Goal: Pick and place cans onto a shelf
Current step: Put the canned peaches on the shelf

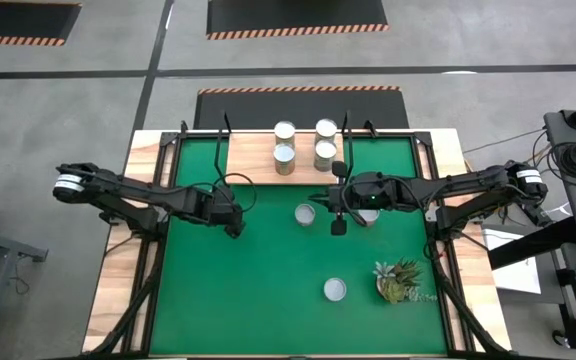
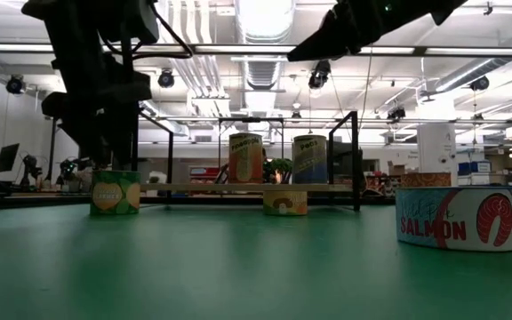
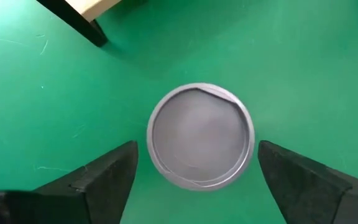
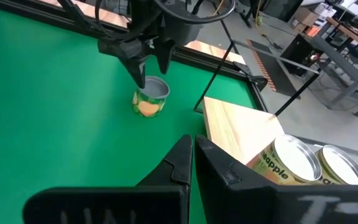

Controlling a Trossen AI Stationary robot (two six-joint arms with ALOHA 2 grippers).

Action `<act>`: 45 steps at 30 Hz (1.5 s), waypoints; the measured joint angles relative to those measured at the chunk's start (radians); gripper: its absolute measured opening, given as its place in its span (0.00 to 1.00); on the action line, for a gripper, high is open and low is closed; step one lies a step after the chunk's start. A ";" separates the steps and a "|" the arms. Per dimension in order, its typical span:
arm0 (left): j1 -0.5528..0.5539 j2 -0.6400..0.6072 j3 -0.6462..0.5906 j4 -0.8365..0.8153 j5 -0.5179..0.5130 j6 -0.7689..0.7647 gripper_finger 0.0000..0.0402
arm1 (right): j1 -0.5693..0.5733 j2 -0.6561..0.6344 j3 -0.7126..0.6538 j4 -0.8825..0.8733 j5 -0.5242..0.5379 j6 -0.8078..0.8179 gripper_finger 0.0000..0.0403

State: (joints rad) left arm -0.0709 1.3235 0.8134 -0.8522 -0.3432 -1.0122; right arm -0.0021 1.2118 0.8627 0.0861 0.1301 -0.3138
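Note:
A green-labelled can (image 3: 201,135) with a grey round top stands upright on the green mat (image 1: 258,300), left of centre. My left gripper (image 3: 196,146) hangs over it, pointing steeply down and open. One finger stands on each side of the can with mat showing in both gaps. From the side, the can (image 2: 115,191) sits on its base below the dark fingers. My right gripper (image 4: 191,155) is shut on nothing and held level above the middle of the mat. The light-wood shelf (image 1: 253,160) at the far edge carries several cans (image 1: 285,131).
Loose cans stand on the mat: one near the centre (image 1: 305,213), one toward the near edge (image 1: 335,290), and a flat salmon tin (image 2: 456,218). A small leafy plant (image 1: 398,280) sits at the near right. The shelf's black bracket leg (image 3: 82,22) stands close beyond the can.

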 joint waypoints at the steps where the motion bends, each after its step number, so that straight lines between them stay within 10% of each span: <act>1: 0.000 0.000 -0.004 0.002 0.007 0.000 0.81 | 0.000 0.000 0.000 -0.003 0.000 0.000 0.02; 12: 0.000 0.000 -0.017 0.030 0.018 0.009 0.99 | 0.000 0.000 0.000 -0.002 0.001 0.007 0.02; 45: 0.016 0.093 -0.058 0.172 -0.018 0.016 0.97 | 0.000 0.000 0.000 -0.007 0.001 0.007 0.02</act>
State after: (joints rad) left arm -0.0551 1.4166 0.7559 -0.6806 -0.3614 -0.9962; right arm -0.0021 1.2118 0.8627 0.0795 0.1314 -0.3069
